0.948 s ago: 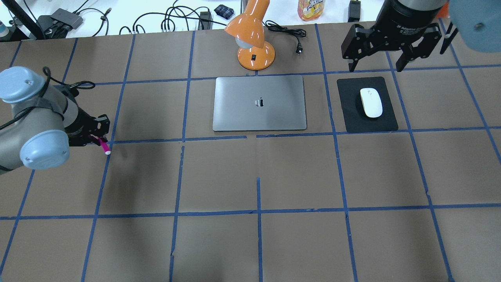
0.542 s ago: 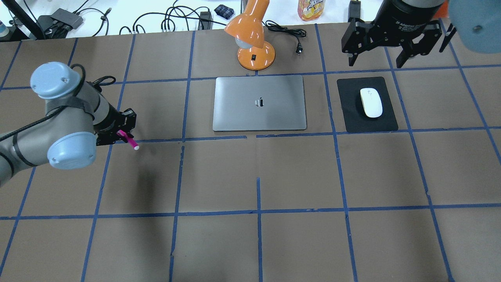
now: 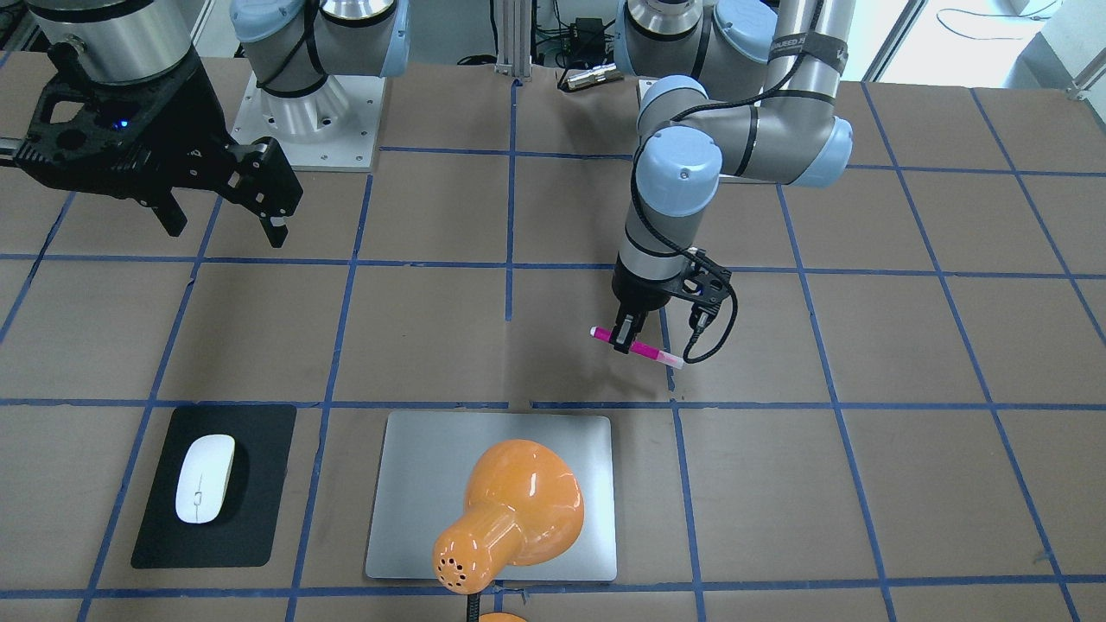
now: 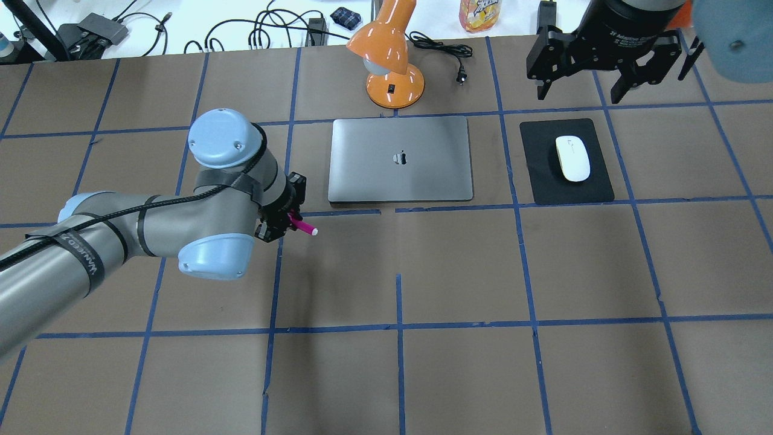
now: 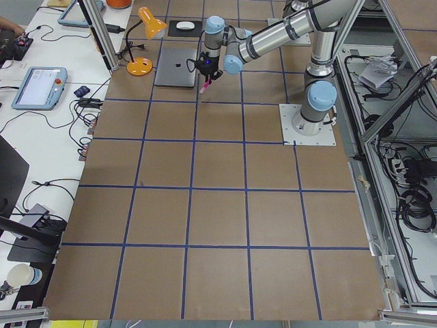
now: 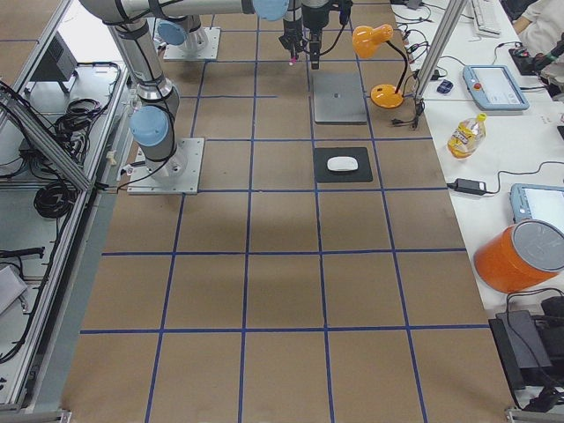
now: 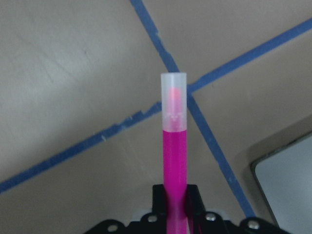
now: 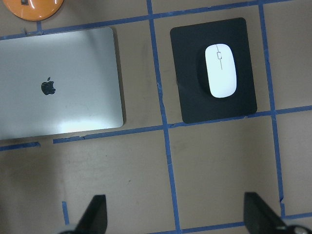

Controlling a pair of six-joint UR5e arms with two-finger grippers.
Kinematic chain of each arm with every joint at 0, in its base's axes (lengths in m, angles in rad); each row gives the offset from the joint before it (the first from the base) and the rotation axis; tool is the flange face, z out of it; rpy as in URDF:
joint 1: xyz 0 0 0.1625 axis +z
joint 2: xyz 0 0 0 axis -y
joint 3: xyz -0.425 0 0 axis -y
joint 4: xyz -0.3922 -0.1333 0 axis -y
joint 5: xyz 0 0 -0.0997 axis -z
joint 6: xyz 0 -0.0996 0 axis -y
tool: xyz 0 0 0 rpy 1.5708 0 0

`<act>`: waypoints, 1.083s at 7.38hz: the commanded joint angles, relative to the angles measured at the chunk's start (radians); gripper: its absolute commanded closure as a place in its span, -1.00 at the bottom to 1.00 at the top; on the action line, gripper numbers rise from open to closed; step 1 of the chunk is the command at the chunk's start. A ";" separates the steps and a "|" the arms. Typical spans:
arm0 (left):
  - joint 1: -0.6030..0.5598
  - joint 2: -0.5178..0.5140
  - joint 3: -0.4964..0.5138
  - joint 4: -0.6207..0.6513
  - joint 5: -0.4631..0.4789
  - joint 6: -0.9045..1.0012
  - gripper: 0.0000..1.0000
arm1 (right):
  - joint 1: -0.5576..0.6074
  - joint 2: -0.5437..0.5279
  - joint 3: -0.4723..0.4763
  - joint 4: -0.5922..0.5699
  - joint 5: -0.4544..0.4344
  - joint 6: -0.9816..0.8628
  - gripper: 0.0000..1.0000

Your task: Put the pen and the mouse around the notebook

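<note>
Relocated since the earlier overhead frames: left gripper, which has swung with its arm from the table's left margin inward to a station just off the near-left corner of the notebook, carrying the pen with it; right gripper has shifted only slightly. Item one, short slim magenta-pink pen with a pale translucent cap: clamped between the left gripper's two narrow fingers near its uncapped end, lying roughly level, cap end projecting away from the fingers toward the table's left margin, held clear of the surface over a crossing of blue tape lines; near the notebook's corner, not touching it. Item two, large flat silver-grey metallic notebook with rounded corners and a dark logo at its centre: closed, lying flat and square to the tape grid on the brown paper-covered table. Item three, small smooth white oval mouse: resting on a matte black rectangular mat, right of the notebook and apart from it, one tape line between them. Right gripper: jaws spread wide with nothing between them, hanging high above the table beyond the mat's far edge. Item four, glossy orange desk lamp: round base standing just beyond the notebook's far edge, its black cord trailing to the right.
</note>
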 commanded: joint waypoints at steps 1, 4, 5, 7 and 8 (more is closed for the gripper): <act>-0.088 -0.049 0.032 0.001 0.000 -0.149 1.00 | 0.000 -0.002 0.000 0.003 0.001 -0.001 -1.00; -0.168 -0.124 0.121 -0.015 0.001 -0.283 1.00 | 0.000 -0.002 0.002 0.003 0.004 -0.006 -1.00; -0.202 -0.144 0.128 -0.007 0.001 -0.342 1.00 | 0.000 -0.002 0.002 0.003 0.004 -0.006 -1.00; -0.246 -0.181 0.157 -0.007 0.001 -0.416 1.00 | 0.000 -0.002 0.002 0.003 0.004 -0.006 -1.00; -0.263 -0.208 0.168 -0.012 0.004 -0.435 1.00 | 0.000 -0.002 0.002 0.003 0.004 -0.006 -1.00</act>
